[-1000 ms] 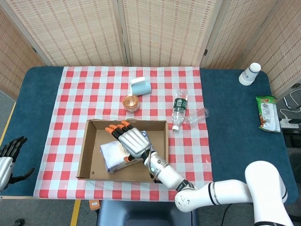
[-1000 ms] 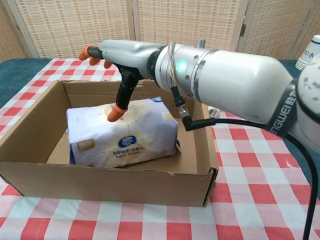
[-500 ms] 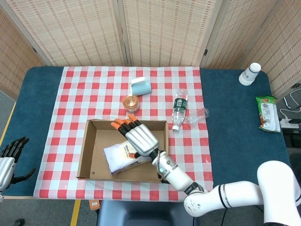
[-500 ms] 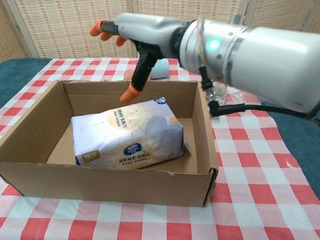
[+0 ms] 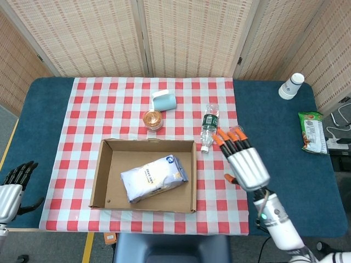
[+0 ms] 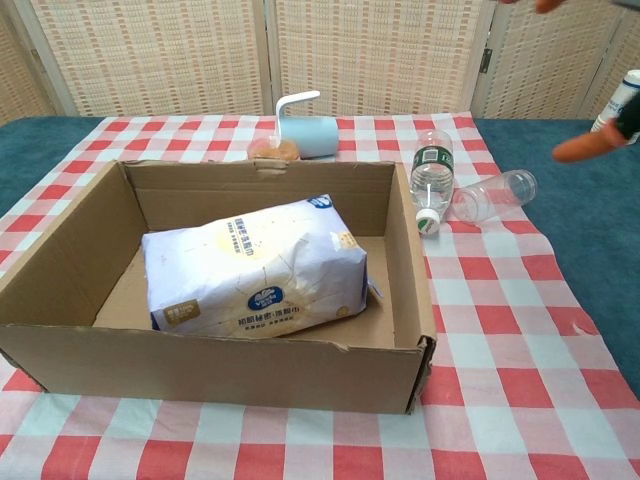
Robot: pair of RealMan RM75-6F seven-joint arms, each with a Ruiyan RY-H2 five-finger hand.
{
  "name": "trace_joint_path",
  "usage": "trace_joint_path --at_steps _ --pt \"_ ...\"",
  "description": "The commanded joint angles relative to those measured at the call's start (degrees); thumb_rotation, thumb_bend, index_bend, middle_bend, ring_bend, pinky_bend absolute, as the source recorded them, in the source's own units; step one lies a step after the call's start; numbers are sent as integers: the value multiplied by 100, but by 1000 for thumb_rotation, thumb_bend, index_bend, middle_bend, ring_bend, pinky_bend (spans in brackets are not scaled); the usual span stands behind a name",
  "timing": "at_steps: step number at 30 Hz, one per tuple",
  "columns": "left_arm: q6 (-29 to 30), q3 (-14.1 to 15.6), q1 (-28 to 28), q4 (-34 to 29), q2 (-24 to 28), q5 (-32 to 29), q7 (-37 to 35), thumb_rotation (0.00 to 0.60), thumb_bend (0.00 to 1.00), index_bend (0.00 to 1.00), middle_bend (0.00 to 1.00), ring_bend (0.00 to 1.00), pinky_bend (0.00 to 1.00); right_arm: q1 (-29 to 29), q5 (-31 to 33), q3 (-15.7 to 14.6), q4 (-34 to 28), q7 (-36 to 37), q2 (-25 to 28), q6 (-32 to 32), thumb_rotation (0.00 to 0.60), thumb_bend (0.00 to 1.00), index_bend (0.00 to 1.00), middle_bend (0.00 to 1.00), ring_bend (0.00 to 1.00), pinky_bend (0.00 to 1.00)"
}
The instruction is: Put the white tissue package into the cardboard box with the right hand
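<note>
The white tissue package point(image 5: 153, 177) point(image 6: 255, 265) lies flat inside the cardboard box point(image 5: 104, 181) point(image 6: 60, 262), with nothing touching it. My right hand point(image 5: 244, 162) hovers to the right of the box over the checked cloth, fingers spread and empty; in the chest view only an orange fingertip point(image 6: 590, 142) shows at the right edge. My left hand point(image 5: 12, 189) hovers at the far left edge of the table, fingers apart, holding nothing.
Behind the box stand a small round jar point(image 5: 152, 119) and a light blue cup on its side point(image 5: 164, 100). A plastic bottle point(image 5: 208, 125) and a clear cup point(image 5: 232, 133) lie to the right. A white cup point(image 5: 291, 85) and a snack bag point(image 5: 311, 132) sit far right.
My right hand has lifted out of the box and swung to the right, leaving the tissue package lying in the box. The left hand has barely moved.
</note>
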Motion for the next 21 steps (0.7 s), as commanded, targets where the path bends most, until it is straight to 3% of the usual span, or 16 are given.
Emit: trace_joint_path --at_steps 1,6,10,16,21 --pt "-40 16 -8 5 -53 -21 116 600 244 0 0 0 98 -959 -1107 -746 667 1469 619 604 600 0 3 17 0 103" --pt "-63 15 -18 22 -81 -39 183 600 243 0 0 0 98 -1292 -1369 -858 1170 1886 703 742 600 0 6 17 0 102" --pt "-71 7 -14 24 -82 -75 189 600 242 0 0 0 97 -1775 -1441 -927 2022 2228 432 833 600 0 9 17 0 102" --pt "-86 8 -42 8 -95 -34 212 600 244 0 0 0 98 -2129 -1432 -717 2975 2381 -85 778 600 0 9 17 0 91" --pt "-114 6 -53 13 -116 -60 254 600 243 0 0 0 98 -2247 -1507 -504 3212 2634 -157 770 600 0 9 17 0 88"
